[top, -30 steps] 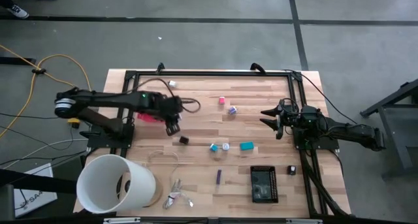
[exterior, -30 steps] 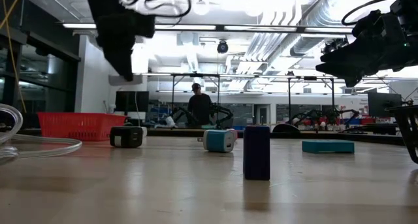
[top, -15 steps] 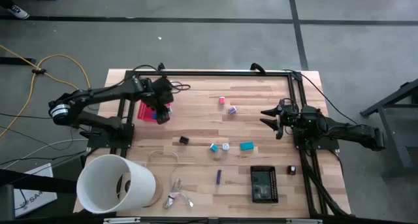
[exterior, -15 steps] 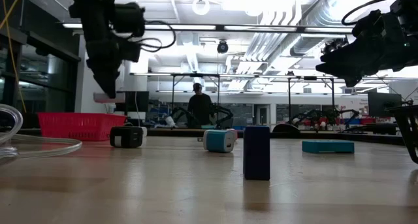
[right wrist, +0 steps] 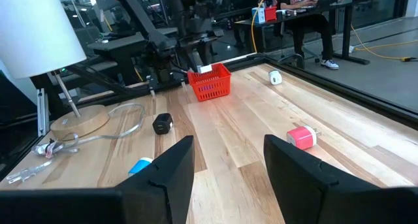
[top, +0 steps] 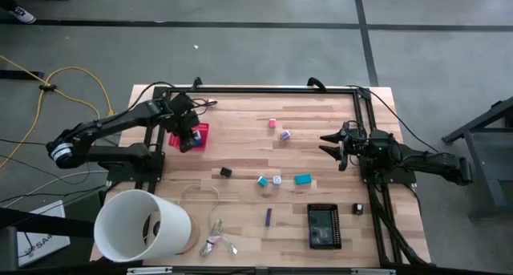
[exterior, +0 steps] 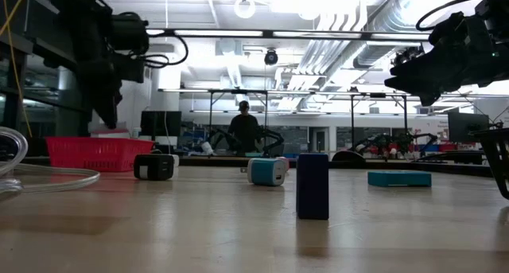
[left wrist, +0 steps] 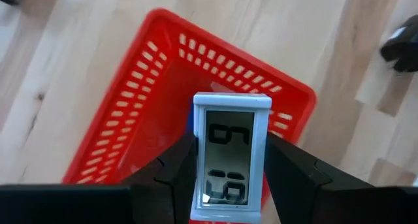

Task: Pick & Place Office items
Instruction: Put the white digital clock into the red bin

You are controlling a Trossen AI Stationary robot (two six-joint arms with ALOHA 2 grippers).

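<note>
Since a second ago the left gripper (left wrist: 227, 178) has swung back to ten o'clock and now hangs over the red basket (left wrist: 147, 106), fingers squeezing a little white clock (left wrist: 231, 160). Dropping it in looks next: just let go. Right gripper (right wrist: 227, 160) waits open at three o'clock.

Left arm (exterior: 99, 58) above red basket (exterior: 97, 153); blue block (exterior: 312, 185) upright, nearest on table (exterior: 199, 225)

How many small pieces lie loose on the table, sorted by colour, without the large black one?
pink block: 1
white pieces: 3
teal pieces: 2
black pieces: 2
purple block: 1
Total: 9
</note>
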